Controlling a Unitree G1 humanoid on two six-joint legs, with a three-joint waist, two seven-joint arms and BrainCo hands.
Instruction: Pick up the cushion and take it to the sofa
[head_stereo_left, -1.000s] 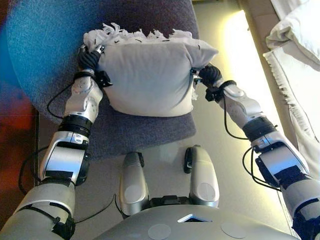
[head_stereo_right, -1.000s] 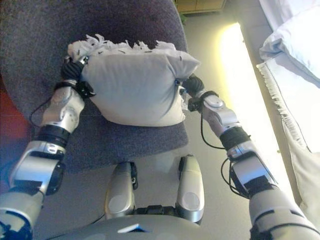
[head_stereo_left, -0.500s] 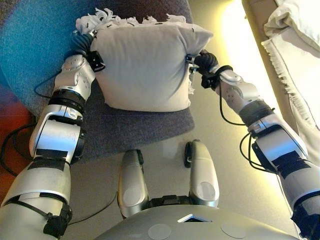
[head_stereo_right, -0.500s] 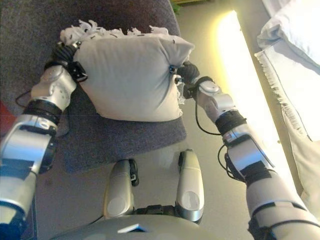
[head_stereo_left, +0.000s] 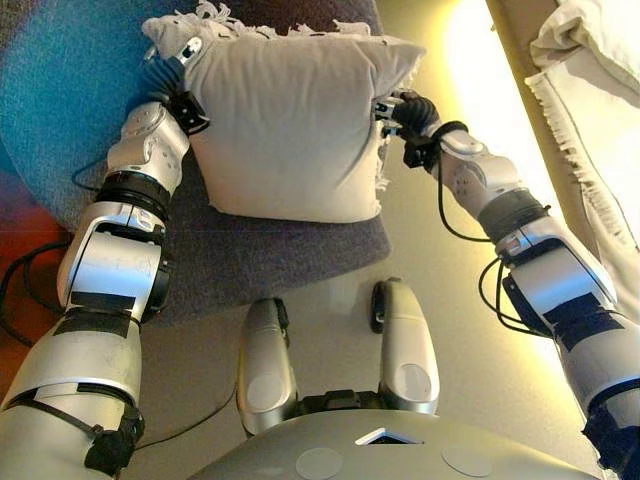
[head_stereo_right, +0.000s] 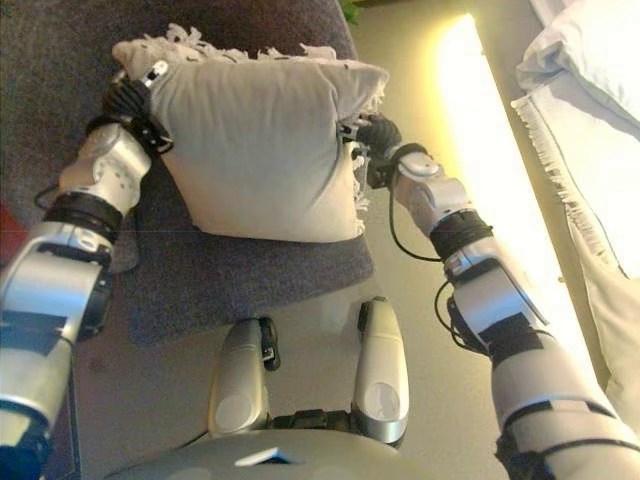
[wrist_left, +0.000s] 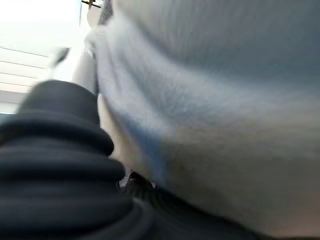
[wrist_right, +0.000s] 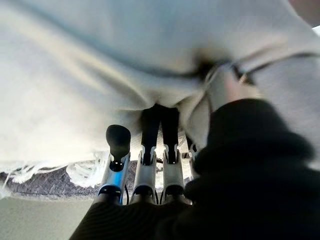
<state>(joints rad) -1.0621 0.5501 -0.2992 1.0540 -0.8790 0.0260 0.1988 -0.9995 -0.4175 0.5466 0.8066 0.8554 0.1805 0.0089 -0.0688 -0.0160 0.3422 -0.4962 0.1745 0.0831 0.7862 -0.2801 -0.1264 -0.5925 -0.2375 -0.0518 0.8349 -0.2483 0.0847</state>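
Pale floor (head_stereo_left: 330, 290) with a bright strip of light along the robot's right side; dark grey armchair on its far left part. Cushion (head_stereo_left: 295, 125): off-white, square, fringed at its far edge, resting on the armchair between the two hands. Left hand (head_stereo_left: 172, 88): pressed against the cushion's left side, one finger showing at the far left corner; grip cannot be told. Right hand (wrist_right: 150, 165): against the cushion's right edge, fingers reaching into a fold of the cloth, tips partly hidden, so grip cannot be told. Sofa (head_stereo_right: 600, 150): pale, at the floor's right edge, bearing a white pillow (head_stereo_right: 585, 60) and fringed throw (head_stereo_left: 585, 160).
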